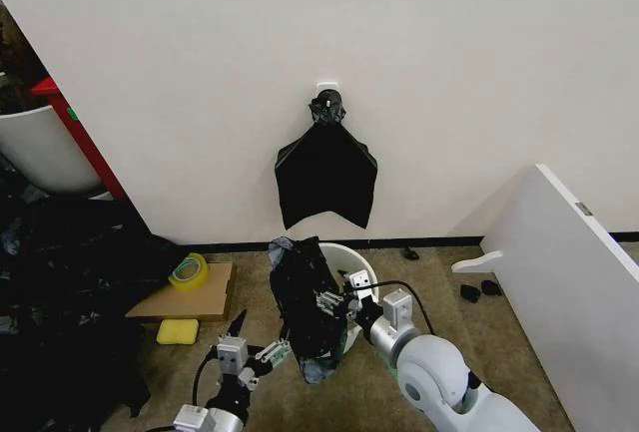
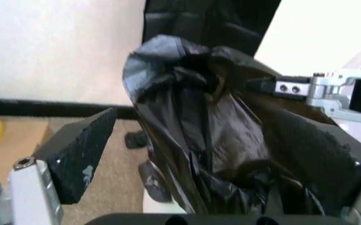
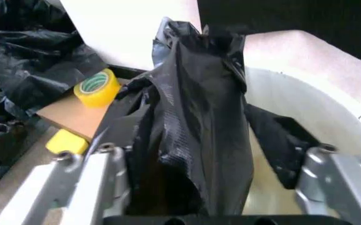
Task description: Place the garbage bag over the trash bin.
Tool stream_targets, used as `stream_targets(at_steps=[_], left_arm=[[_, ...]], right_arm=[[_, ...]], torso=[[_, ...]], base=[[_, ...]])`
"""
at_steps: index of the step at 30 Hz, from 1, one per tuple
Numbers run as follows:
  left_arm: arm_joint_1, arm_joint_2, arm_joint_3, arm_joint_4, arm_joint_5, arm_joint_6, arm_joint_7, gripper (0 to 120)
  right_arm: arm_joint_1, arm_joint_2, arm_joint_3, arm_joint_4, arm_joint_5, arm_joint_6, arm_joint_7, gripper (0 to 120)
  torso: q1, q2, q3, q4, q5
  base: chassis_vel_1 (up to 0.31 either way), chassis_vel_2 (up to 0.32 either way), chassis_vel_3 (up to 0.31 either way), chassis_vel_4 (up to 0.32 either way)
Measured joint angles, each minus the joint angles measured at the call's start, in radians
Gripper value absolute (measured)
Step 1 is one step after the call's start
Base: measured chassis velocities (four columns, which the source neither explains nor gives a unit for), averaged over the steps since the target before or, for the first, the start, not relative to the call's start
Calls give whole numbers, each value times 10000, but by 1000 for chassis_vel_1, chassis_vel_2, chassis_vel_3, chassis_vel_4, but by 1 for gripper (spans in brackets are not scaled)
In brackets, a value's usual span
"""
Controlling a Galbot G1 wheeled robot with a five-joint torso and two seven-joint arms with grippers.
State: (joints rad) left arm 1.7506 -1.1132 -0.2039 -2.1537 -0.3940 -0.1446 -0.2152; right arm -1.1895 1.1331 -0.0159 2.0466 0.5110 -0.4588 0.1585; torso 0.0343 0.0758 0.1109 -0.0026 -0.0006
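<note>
The garbage bag (image 1: 303, 297) is a crinkled glossy black bag standing bunched up over the near left rim of the trash bin (image 1: 351, 257), a round white bucket on the carpet by the wall. My right gripper (image 1: 325, 302) is pressed into the bag's right side. In the right wrist view its fingers (image 3: 99, 164) are partly closed and closing, with the bag (image 3: 196, 136) bunched between them above the bin's inside (image 3: 299, 108). My left gripper (image 1: 262, 335) is open just left of the bag, and the bag (image 2: 211, 136) sits between its black pads (image 2: 80, 150).
A flat black bundle of bags (image 1: 326, 178) hangs on the wall above the bin. A yellow tape roll (image 1: 188, 270) lies on cardboard (image 1: 195, 297), with a yellow sponge (image 1: 178, 331) beside it. Rumpled black plastic (image 1: 60, 292) is heaped at left; a white panel (image 1: 579, 272) leans at right.
</note>
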Motion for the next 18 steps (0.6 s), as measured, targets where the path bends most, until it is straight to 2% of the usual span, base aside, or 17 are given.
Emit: stream_targets(at_steps=[1,5,6,9,11,13,16,18], left_arm=[[0,0,0,0,0,0,0,99],[-347,102,73,-22,-643,419,-218,99],[-347,102,73,-22,-643,419,-218,99],[-944,223,195,97,-976,1134,-581,98],[-1059,259,214,169,-1034,1268,-644,98],[-1434,403,296,430,-1294,1662,-857,98],[-1786,563,411,601,-1601,1985,-936,98],[-1987,610,476,738,-1681,2161,-938,98]], right_arm=[[0,0,0,0,0,0,0,52],[21,65,43,-41,-52,41,63,34],[21,65,43,-41,-52,41,63,34],[-7,104,85,-159,-285,116,95,19],[-15,109,91,-176,-308,136,111,16],[-68,171,167,-198,-385,213,206,6],[-157,206,321,-163,-399,270,312,0],[-235,220,454,-145,-463,322,306,0]], torso=[[0,0,0,0,0],[0,0,0,1,0],[0,0,0,1,0],[0,0,0,1,0],[0,0,0,0,0],[0,0,0,1,0],[0,0,0,0,0],[0,0,0,1,0]], base=[[0,0,0,0],[0,0,0,0],[0,0,0,0],[0,0,0,0],[0,0,0,0],[0,0,0,0],[0,0,0,0],[0,0,0,0]])
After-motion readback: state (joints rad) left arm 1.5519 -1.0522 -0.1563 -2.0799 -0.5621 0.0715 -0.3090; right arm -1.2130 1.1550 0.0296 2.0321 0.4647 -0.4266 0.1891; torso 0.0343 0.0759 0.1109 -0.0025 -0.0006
